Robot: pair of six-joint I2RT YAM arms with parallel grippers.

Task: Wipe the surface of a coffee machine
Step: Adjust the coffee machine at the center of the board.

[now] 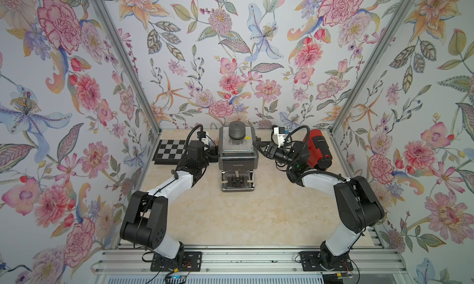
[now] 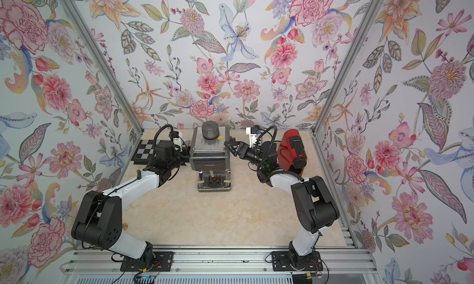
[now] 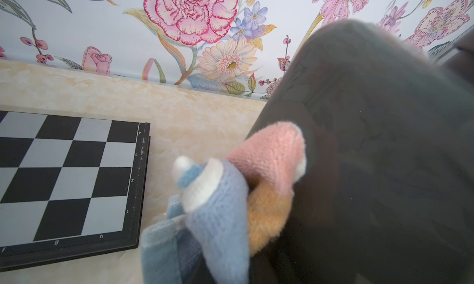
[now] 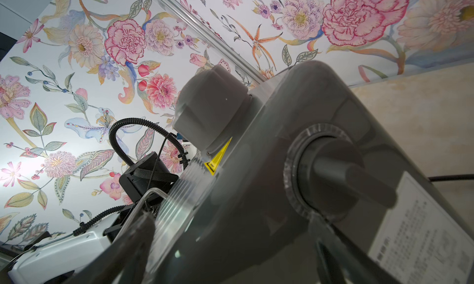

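Your coffee machine stands at the middle of the surface's back edge; your left gripper, clenched on the pastel cloth, holds it against the machine's left side for wiping; your right gripper, jaws spread wide, sits at the opposite side, seemingly to brace it.

Both top views look down from high over the front, sharing the whole counter. The left wrist camera sits close against the coffee machine, cloth before it, facing the back wall. The right wrist camera looks up the machine's opposite side, equally close.
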